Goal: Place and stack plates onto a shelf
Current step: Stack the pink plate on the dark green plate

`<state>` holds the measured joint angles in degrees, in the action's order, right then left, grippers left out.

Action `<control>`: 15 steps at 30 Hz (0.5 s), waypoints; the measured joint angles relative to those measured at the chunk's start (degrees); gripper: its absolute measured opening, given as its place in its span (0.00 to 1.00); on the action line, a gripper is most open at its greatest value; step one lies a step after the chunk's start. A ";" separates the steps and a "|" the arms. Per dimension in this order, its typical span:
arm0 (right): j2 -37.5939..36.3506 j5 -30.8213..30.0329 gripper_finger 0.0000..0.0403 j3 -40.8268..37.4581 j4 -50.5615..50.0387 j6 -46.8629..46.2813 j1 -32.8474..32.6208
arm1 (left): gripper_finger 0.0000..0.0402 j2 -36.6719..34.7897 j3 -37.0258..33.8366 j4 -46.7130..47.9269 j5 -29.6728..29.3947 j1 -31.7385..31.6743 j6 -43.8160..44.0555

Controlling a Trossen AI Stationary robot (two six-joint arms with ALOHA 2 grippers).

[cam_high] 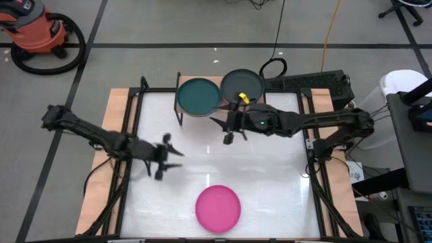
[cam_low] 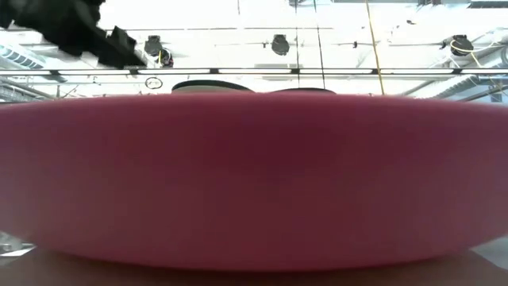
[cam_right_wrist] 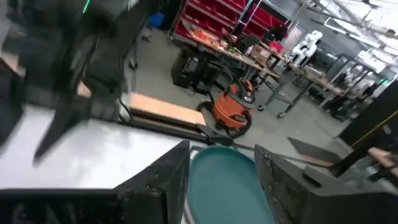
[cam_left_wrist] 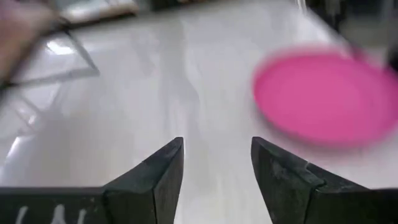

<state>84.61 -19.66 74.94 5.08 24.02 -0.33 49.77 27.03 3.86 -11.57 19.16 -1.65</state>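
A hot pink plate (cam_high: 218, 208) lies flat on the white table near its near edge. It fills the low view (cam_low: 254, 183) and shows ahead in the left wrist view (cam_left_wrist: 326, 96). On the shelf (cam_high: 179, 101) at the far side sit a dark teal plate (cam_high: 199, 96) and a charcoal plate (cam_high: 241, 84). My left gripper (cam_high: 167, 156) hovers open over the table's left middle, away from the pink plate. My right gripper (cam_high: 225, 128) hangs open just in front of the shelf. In the right wrist view the teal plate (cam_right_wrist: 224, 180) shows beyond its fingers.
The table has wooden side edges (cam_high: 115, 121) and a black frame. An orange shop vacuum (cam_high: 37, 30) stands on the floor beyond the far left corner. Cables and equipment sit to the right of the table. White tabletop (cam_high: 270, 175) lies between the two arms and the pink plate.
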 joint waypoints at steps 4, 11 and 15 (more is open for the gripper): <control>-3.54 0.17 0.40 0.00 -4.11 -4.28 -1.77 | 0.48 12.48 1.38 -3.72 0.02 6.32 -4.62; -5.73 0.21 0.40 -1.00 -8.29 -6.95 -4.08 | 0.48 31.15 9.49 -9.17 -0.08 17.55 -13.37; -5.87 0.22 0.40 -3.60 -8.37 -6.84 -4.68 | 0.48 38.77 15.68 -8.74 -1.57 21.35 -19.26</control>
<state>78.74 -19.44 71.34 -3.30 17.17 -5.02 88.55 42.70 -4.89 -13.15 40.51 -20.92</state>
